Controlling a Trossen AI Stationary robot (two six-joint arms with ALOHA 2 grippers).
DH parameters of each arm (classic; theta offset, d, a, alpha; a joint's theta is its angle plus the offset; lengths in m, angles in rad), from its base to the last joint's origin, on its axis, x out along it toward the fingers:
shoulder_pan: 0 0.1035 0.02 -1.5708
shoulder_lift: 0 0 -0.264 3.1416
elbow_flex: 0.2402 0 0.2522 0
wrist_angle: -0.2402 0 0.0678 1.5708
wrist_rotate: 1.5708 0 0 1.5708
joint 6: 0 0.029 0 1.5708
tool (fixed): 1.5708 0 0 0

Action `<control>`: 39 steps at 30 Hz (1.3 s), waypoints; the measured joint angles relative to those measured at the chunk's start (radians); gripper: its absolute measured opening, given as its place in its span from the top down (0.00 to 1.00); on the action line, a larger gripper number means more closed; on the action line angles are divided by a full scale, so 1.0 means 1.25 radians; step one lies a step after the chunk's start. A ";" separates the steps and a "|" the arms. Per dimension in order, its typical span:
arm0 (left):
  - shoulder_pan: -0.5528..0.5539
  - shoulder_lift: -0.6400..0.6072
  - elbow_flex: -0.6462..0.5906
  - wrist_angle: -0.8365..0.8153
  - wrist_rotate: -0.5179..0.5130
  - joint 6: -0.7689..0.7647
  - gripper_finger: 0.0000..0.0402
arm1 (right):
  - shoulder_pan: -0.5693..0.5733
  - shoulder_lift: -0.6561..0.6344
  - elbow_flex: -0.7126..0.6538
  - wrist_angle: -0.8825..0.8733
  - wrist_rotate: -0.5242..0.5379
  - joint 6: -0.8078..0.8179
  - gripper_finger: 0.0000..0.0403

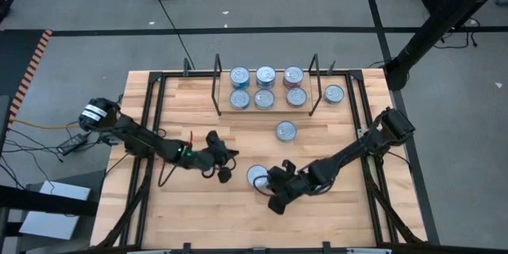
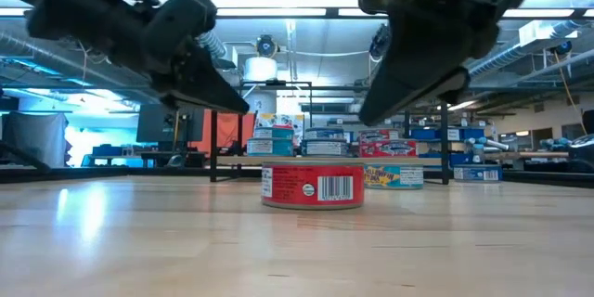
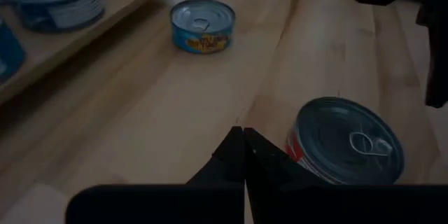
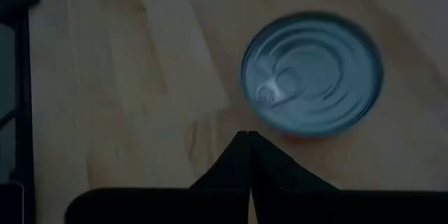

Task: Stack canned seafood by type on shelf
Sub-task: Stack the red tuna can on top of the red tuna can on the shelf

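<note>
red-labelled can (image 2: 312, 186) centre frame on surface (image 2: 139, 241) | two grippers above, upper left (image 2: 200, 79) and upper right (image 2: 408, 83) | more cans (image 2: 390, 148) behind

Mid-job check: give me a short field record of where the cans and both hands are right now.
shelf: six cans, two rows of three, between the wire uprights
can outside right upright: alone
loose can: on table in front of shelf, blue label
red-label can: near table centre, upright, not gripped
left hand: shut, empty, beside red-label can
right hand: shut, empty, just beside red-label can
</note>
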 joint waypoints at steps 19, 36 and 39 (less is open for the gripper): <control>0.096 0.356 0.041 0.422 0.238 0.079 1.00 | 0.022 0.105 0.000 0.077 -0.022 -0.012 0.98; 0.097 0.398 0.077 0.389 0.271 0.072 1.00 | -0.035 0.132 0.000 0.124 -0.022 -0.013 0.98; 0.097 0.398 0.078 0.384 0.271 0.072 1.00 | -0.042 0.125 0.000 0.135 -0.028 -0.013 0.98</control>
